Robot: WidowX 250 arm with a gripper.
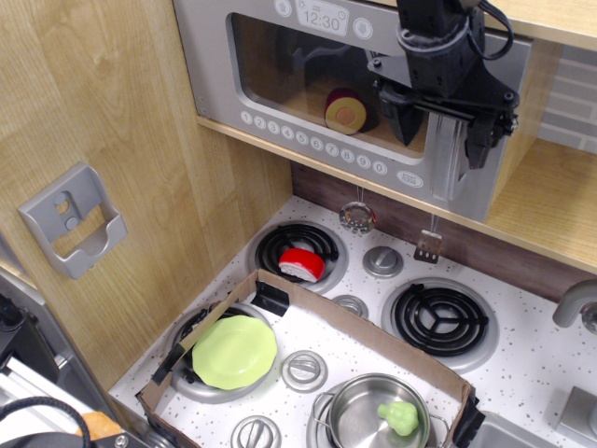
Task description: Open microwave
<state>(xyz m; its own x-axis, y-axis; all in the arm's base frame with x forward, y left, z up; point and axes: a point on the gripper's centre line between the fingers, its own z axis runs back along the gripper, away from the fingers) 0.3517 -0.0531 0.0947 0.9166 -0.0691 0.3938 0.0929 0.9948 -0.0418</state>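
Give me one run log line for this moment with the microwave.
task: open microwave | gripper: open, fingers either side of silver handle, contact unclear | microwave door: looks closed | inside: round toy food

End effector (437, 138) before the microwave (280, 79) handle (451, 159), stove (438, 319) below.
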